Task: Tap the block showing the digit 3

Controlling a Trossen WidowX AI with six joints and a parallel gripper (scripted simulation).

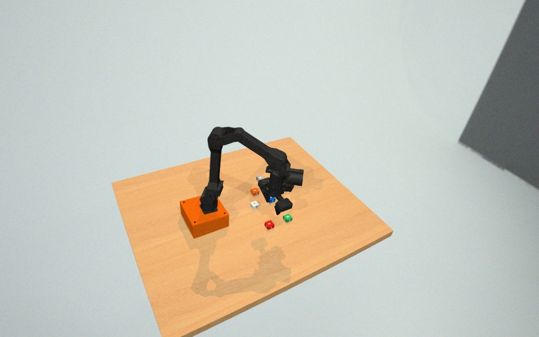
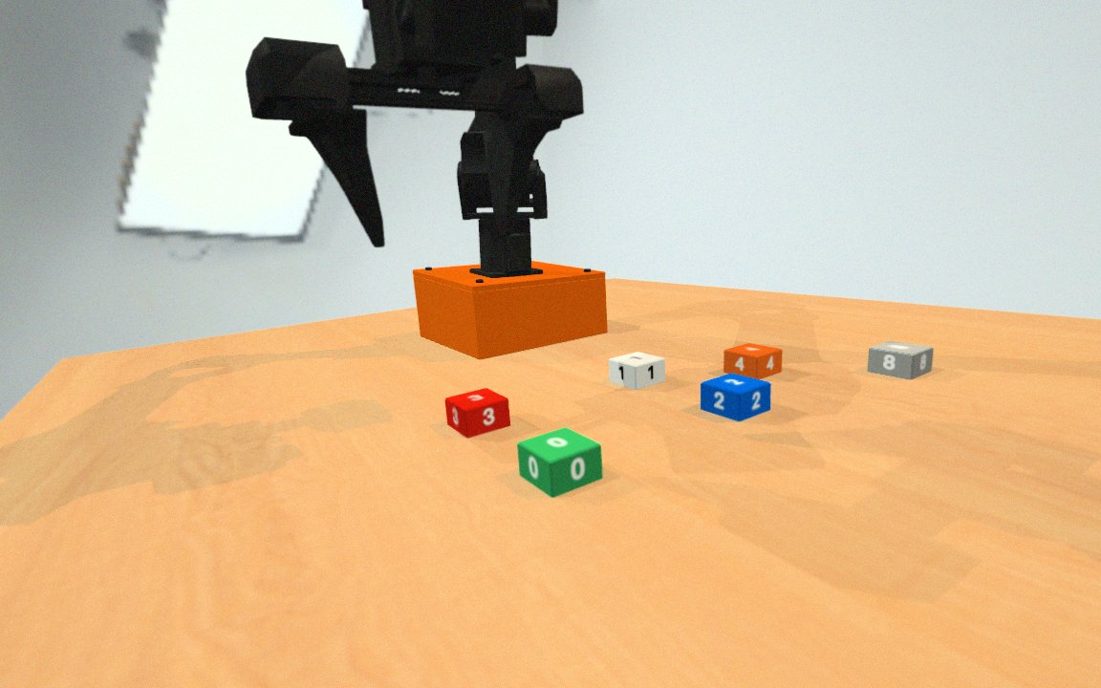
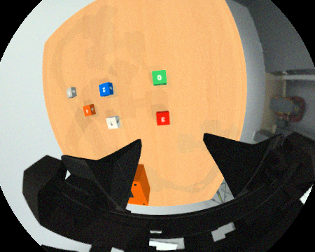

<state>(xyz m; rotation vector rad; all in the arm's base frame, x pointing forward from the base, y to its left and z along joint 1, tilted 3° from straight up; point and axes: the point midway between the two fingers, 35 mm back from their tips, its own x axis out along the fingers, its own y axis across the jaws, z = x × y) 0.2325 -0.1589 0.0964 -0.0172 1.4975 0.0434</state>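
The red block with digit 3 (image 1: 269, 224) (image 2: 477, 413) (image 3: 162, 118) lies flat on the table (image 1: 325, 243) (image 2: 281, 598) (image 3: 199, 70). My gripper (image 1: 274, 206) (image 2: 441, 236) (image 3: 173, 139) is open and empty, pointing down well above the table. In the wrist view the red block shows just beyond the gap between the fingertips, touched by neither finger. Its printed 3 faces up.
A green 0 block (image 1: 287, 217) (image 2: 559, 462) (image 3: 159, 78) is nearest the red one. A white 1 (image 2: 636, 370) (image 3: 113, 122), blue 2 (image 2: 735, 397) (image 3: 106, 89), orange 4 (image 2: 752, 360) (image 3: 89, 110) and grey 8 (image 2: 900, 360) (image 3: 71, 92) stand apart. The arm has an orange base (image 1: 210, 226).
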